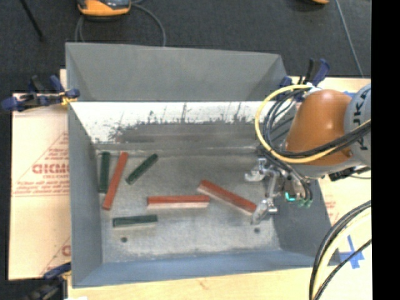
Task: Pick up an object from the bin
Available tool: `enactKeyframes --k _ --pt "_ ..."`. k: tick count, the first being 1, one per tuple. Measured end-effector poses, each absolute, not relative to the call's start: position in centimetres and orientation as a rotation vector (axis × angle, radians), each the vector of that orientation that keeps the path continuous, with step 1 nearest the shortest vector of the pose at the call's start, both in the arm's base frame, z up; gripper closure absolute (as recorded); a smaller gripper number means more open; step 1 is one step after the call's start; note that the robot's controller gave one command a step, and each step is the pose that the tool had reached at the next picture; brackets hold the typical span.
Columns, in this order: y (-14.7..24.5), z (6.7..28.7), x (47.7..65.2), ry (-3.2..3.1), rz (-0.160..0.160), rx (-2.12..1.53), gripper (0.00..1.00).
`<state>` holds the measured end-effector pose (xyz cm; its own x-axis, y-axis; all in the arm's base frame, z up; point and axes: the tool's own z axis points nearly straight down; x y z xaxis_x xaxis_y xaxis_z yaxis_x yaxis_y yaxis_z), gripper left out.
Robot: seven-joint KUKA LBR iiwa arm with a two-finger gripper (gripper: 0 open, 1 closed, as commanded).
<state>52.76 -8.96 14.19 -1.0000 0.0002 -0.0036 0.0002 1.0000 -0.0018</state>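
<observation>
Orange-capped arm (315,129) reaching in from the right, wrist bent down to the bin (187,83) floor, jaws apart just right of the slanted red bar (226,196), lower tip at its right end, level red bar (178,200) just left of it, green bars (135,220) farther left.

Bin (175,80): grey; inner far wall streaked with dark scuffs.
Red stick left (115,180), red stick centre (178,200), red stick right (225,195): plain brick-red.
Green stick far left (104,171), green stick slanted (142,169), green stick lower (135,220): dark green.
Wrist cover (315,127): orange.
Cables (275,99): yellow, black.
</observation>
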Motion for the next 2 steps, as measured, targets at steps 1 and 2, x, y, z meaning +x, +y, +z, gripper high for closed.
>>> enactKeyframes --k 1,2 --pt "-9.0 14.2 52.8 3.138 -0.003 -0.001 0.00" --pt "-7.0 7.4 58.0 3.133 0.000 0.012 0.00"
